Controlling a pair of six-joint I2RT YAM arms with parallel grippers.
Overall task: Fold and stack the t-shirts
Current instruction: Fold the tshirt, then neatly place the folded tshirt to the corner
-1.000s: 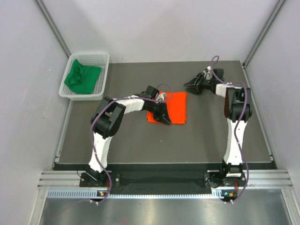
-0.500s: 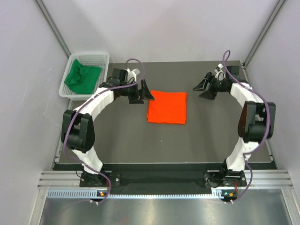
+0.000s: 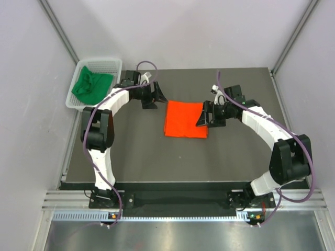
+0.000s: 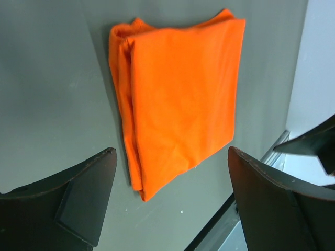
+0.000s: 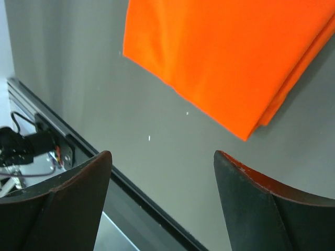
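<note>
The orange t-shirt (image 3: 186, 119) is lying folded into a flat rectangle near the middle of the dark desk (image 3: 157, 162), its layered edges showing along one side. Just beside its right edge the right pincer (image 3: 205, 116) is hanging over the desk, its fingers spreading wide with nothing between them. Farther back, off the shirt's far left corner, the left pincer (image 3: 155, 97) is hovering, also gaping wide and gripping nothing. At the far left corner the green t-shirt (image 3: 91, 86) is sitting crumpled inside the white mesh basket (image 3: 90, 106).
</note>
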